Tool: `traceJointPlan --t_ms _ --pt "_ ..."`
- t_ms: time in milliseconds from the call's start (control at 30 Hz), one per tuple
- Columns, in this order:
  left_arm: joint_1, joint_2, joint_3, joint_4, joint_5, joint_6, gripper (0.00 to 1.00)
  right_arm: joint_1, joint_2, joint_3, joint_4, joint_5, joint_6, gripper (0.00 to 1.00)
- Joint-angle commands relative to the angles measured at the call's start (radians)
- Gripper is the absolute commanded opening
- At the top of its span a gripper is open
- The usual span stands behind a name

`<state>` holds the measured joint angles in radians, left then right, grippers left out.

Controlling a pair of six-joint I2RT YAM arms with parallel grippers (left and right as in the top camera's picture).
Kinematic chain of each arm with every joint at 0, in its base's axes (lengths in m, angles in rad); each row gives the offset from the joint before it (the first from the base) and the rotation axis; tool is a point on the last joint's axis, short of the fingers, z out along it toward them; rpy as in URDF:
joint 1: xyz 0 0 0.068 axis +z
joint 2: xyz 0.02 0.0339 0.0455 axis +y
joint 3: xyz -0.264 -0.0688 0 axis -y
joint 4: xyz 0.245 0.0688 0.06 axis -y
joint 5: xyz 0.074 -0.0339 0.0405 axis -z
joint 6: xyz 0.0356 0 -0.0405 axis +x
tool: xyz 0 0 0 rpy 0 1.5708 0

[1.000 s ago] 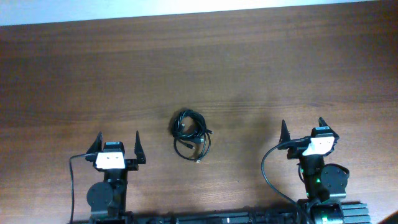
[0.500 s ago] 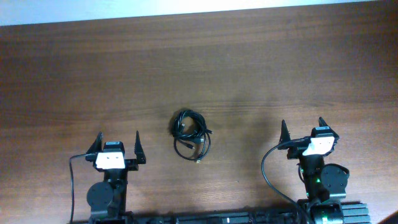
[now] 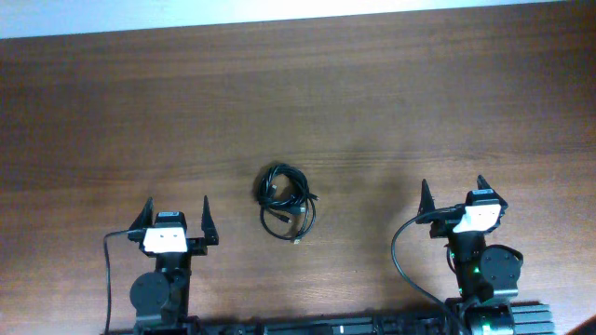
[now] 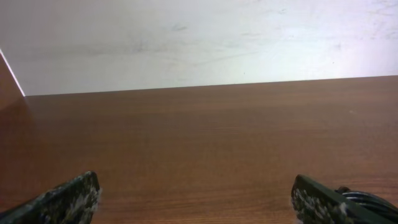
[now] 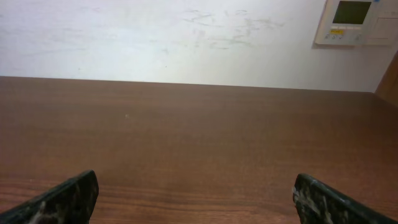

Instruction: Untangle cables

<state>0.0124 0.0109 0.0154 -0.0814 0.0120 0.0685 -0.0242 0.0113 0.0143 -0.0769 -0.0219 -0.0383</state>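
Observation:
The cables [image 3: 286,197] lie as a small knotted coil of thin black cords near the middle of the wooden table, a light plug end at its lower right. A bit of the coil shows at the lower right edge of the left wrist view [image 4: 367,198]. My left gripper [image 3: 177,216] is open and empty, to the lower left of the coil and apart from it. My right gripper [image 3: 453,194] is open and empty, well to the right of the coil. In both wrist views only bare wood lies between the fingertips [image 4: 196,199] [image 5: 196,199].
The brown wooden table [image 3: 298,102] stretches to a white wall at the far side. A wall control panel [image 5: 354,22] shows in the right wrist view. The arm bases and their thick black wires [image 3: 400,256] sit at the near edge.

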Motion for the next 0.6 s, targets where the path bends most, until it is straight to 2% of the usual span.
traceJointPlan --t_ms 0,500,567 --pt "-0.003 -0.005 -0.007 0.001 0.015 0.016 0.99 0.005 -0.008 -0.009 -0.001 0.019 -0.007 0.99" --pt "-0.003 -0.005 -0.007 0.002 0.018 0.016 0.99 0.005 -0.008 -0.009 -0.001 0.019 -0.007 0.98" --pt "-0.003 -0.005 -0.006 0.076 0.049 0.014 0.99 0.005 -0.008 -0.009 -0.001 0.019 -0.007 0.98"
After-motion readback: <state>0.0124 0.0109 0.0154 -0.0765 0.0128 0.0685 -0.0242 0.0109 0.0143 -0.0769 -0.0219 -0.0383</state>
